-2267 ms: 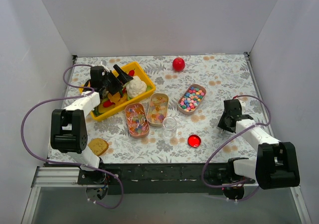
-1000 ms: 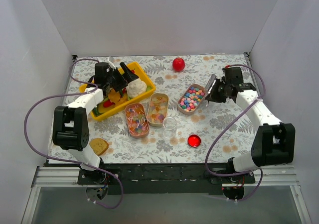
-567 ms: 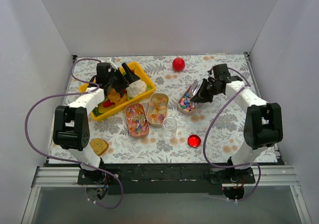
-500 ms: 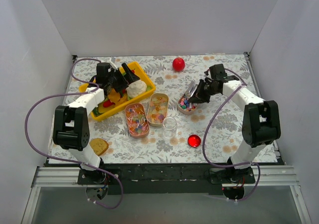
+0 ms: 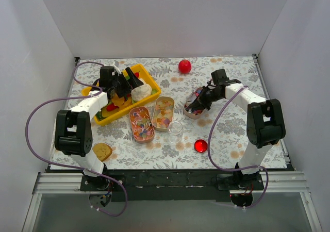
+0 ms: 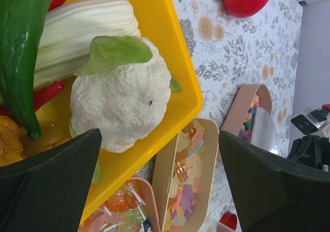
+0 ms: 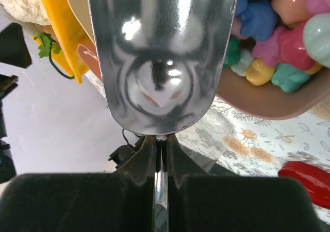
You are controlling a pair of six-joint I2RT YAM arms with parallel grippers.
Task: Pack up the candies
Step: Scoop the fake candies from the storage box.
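The candies lie in three open tins: pastel beads (image 7: 289, 41) in the right tin (image 5: 192, 114), gummy bits in the middle tin (image 5: 163, 113) (image 6: 185, 185), and small lollipops in the pink tin (image 5: 141, 124) (image 6: 113, 211). My right gripper (image 5: 210, 94) (image 7: 161, 142) is shut on the handle of a shiny metal scoop (image 5: 195, 102) (image 7: 162, 51). The scoop's bowl lies over the right tin, down at the beads. My left gripper (image 5: 129, 80) (image 6: 159, 139) hangs open over the yellow tray (image 5: 149, 80), beside the cauliflower (image 6: 121, 95), and holds nothing.
A clear cup (image 5: 175, 130) stands in front of the middle tin, with a red lid (image 5: 200, 146) to its right. A red ball (image 5: 184, 66) sits near the back wall. Toy vegetables fill the yellow tray. A brown cookie (image 5: 101, 151) lies by the left arm's base.
My right arm has swung from the table's near right to the right tin. It has brought the scoop onto the beads. The left gripper has barely shifted.
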